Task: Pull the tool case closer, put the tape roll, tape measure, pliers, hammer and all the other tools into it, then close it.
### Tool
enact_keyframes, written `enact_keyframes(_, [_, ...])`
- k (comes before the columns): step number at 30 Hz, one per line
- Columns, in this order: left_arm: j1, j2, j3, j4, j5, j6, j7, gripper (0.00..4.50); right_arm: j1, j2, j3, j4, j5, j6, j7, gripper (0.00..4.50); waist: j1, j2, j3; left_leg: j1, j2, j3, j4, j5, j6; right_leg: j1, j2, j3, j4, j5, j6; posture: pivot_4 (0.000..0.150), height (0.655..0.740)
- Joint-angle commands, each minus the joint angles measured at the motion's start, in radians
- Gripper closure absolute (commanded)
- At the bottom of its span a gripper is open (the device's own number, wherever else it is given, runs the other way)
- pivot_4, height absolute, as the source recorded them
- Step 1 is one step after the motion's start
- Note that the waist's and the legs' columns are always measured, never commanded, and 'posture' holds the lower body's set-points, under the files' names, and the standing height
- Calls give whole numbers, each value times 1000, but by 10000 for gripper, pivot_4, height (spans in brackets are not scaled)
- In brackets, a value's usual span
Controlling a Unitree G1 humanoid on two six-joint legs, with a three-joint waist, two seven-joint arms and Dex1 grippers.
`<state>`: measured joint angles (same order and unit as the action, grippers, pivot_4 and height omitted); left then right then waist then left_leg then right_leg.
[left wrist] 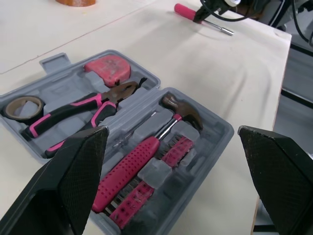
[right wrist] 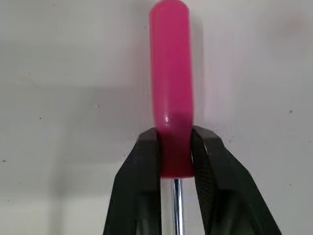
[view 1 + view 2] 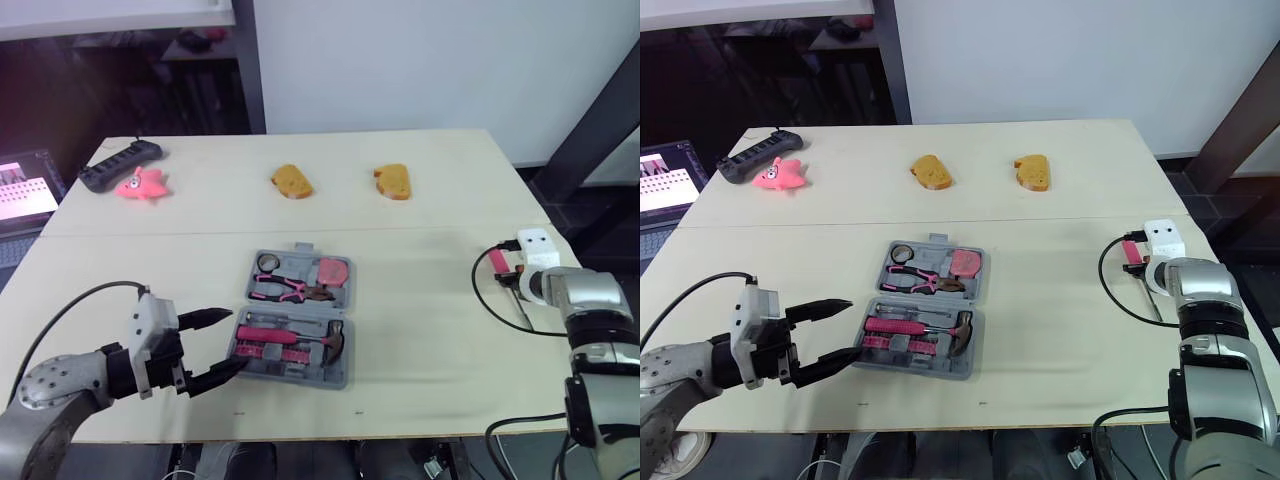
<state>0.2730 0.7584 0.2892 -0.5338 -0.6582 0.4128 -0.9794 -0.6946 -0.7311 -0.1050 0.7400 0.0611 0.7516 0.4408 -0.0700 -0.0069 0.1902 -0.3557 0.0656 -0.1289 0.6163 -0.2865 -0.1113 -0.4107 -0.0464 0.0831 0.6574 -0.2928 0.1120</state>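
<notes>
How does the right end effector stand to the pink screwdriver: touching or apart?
Touching. The right wrist view shows the right end effector with both fingers pressed against the pink handle of the screwdriver.

Tool case (image 1: 215,142): grey, in & out.
Hammer (image 1: 142,159): pink handle w/ dotted pattern, silver neck, dark head.
Pliers (image 1: 83,110): handles black w/ pink, head dark.
Tape measure (image 1: 108,68): pink-red.
Tape roll (image 1: 22,106): dull tan-brown.
Screwdriver (image 2: 170,98): bright pink handle, silver shaft.
Left gripper (image 1: 172,129): black, fine grid texture on fingers.
Right gripper (image 2: 174,134): black.
Table (image 3: 430,210): pale cream, plain.
Bread piece (image 3: 291,181) at 12 o'clock of case, 2nd bread piece (image 3: 393,181) at 1 o'clock: both orange-brown.
Toy (image 3: 141,185) at 10 o'clock: pink.
Power strip (image 3: 120,165): black.
</notes>
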Motion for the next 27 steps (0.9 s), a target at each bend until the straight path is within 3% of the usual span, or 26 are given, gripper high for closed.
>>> enact_keyframes(1, [-2,8,21,-26,-17,2,0,0,5,-10,-31,-69,24,11,17,41285,0,0,0,0,0,0,0,0,0,0,0,0,0,0,0,1500,7400])
enact_keyframes(4, [-2,10,25,-21,-17,3,0,0,61,-4,-63,-301,77,104,38,41285,0,1,1,0,0,0,0,0,0,0,0,0,0,0,0,1500,7400])
enact_keyframes(7, [0,17,37,-13,-21,6,-8,0,176,31,-118,-721,163,364,12,41285,-1,5,2,0,0,0,-1,0,0,-1,0,0,0,0,1,1500,7400])
enact_keyframes(11, [-18,26,41,9,-26,12,-22,0,270,212,-178,-1219,218,754,-81,41285,2,5,3,0,0,-3,-2,0,0,-2,1,-2,1,0,1,1500,7400])
enact_keyframes(15, [-41,41,34,41,-20,6,-51,0,364,414,-139,-1497,207,863,-212,41285,11,5,3,-1,0,-3,-2,0,0,-2,1,-2,1,0,0,1500,7400])
enact_keyframes(21, [-73,73,16,84,-7,-6,-114,0,541,599,8,-1646,150,863,-404,41285,22,5,3,-2,0,-3,-2,0,-1,-3,0,-2,-1,-2,-3,1500,7400])
enact_keyframes(27, [-101,102,-6,121,16,-24,-178,0,696,650,119,-1551,101,740,-464,41285,21,4,2,-2,0,-3,-3,0,-1,-3,0,-2,-1,-2,-3,1500,7400])
